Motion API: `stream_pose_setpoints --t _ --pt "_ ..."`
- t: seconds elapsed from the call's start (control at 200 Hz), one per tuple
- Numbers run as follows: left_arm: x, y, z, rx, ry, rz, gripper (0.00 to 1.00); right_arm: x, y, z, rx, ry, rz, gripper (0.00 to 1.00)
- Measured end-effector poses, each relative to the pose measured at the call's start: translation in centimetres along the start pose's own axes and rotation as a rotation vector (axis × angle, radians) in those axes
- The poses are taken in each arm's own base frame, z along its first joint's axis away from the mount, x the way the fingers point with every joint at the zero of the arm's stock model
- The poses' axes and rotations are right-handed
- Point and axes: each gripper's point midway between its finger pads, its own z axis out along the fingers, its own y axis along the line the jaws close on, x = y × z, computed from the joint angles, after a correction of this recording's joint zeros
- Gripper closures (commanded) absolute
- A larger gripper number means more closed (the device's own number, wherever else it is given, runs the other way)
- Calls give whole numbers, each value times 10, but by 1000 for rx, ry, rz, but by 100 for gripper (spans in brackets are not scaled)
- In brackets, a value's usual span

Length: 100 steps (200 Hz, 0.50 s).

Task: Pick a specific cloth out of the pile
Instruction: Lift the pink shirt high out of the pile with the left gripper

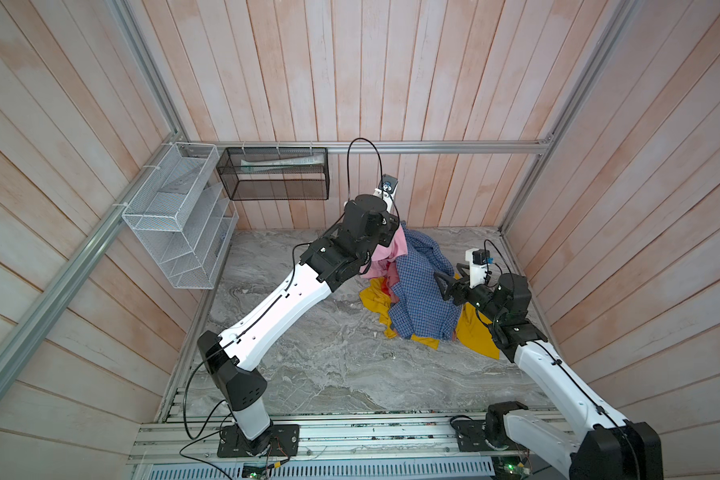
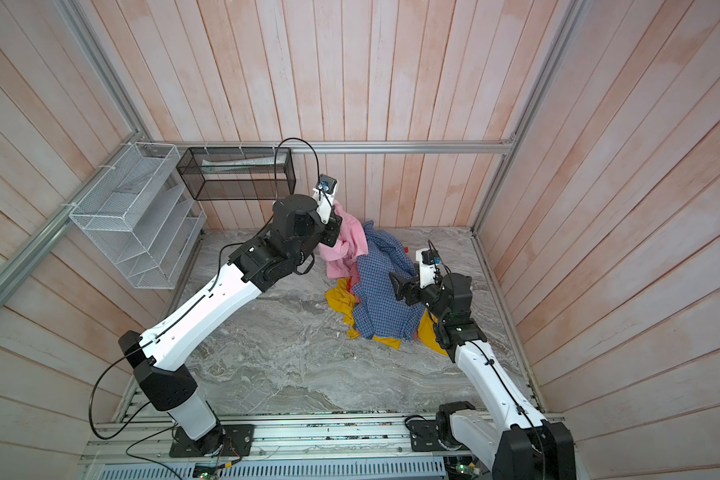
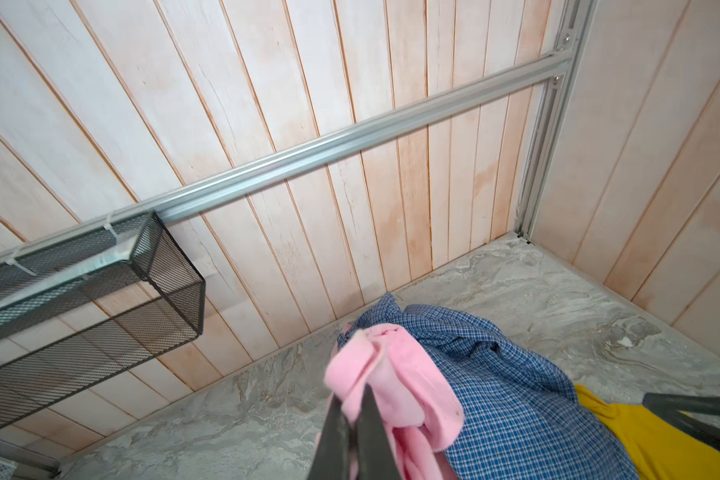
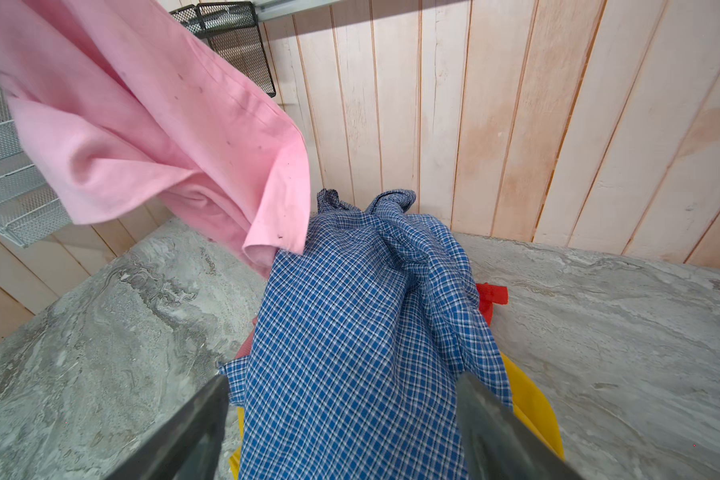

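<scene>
Our left claw (image 3: 352, 401) is clamped on the cloth (image 3: 395, 374), part way off the pile (image 1: 420, 299), our right claw (image 4: 344, 378) is apart, and next we should pull it free.

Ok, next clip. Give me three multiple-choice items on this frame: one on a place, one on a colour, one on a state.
1. Where is the right claw?
A) over the blue checked shirt
B) up beside the left claw
C) folded back at its own base

2. What colour is the cloth that the left claw holds?
A) mustard yellow
B) light pink
C) red

3. How does the right claw stand?
A) shut on the shirt
B) shut on nothing
C) open, holding nothing

Answers:
1 A: both top views show it reaching across the shirt.
2 B: the left wrist view shows pink fabric pinched in the shut claw.
3 C: the right wrist view shows its jaws wide apart, with nothing gripped.
</scene>
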Motion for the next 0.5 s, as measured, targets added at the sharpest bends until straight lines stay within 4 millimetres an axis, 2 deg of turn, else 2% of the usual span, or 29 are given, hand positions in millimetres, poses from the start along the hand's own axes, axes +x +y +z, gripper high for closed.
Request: stream_pose_setpoints --t 0.095,0.34,0.5 --pt "-17 9 -12 -21 -38 12 100 0 -1 0 3 -1 -1 14" --pt "-76 35 -46 -71 -174 20 100 2 -3 0 15 -4 -2 14" --pt "-100 45 -73 -75 -240 25 100 0 -4 0 26 -15 -6 14"
